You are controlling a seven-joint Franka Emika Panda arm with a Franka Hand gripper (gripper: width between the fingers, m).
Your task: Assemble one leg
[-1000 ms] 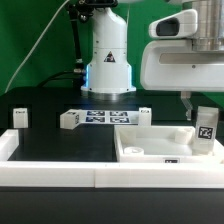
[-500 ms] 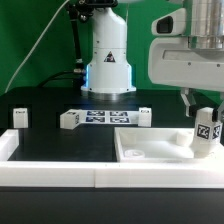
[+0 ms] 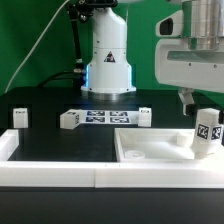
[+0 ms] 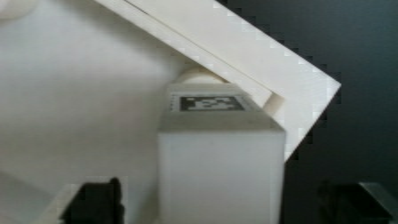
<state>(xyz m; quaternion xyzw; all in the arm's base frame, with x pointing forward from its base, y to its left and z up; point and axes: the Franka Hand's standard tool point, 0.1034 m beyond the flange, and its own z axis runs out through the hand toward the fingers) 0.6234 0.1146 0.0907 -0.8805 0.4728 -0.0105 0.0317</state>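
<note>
Over the black table [image 3: 60, 140], the leg [image 3: 207, 134] stands upright between the gripper [image 4: 226, 196] fingers, above the white panel [image 3: 150, 146] corner; whether those fingers clamp it cannot be told

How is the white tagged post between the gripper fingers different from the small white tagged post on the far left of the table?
The white plastic leg inside the gripper stands upright at the large flat white square part's edge; the small white far-left post sits alone on the black table. The leg looks tall, the far-left post squat. Both carry black-and-white tags.
</note>
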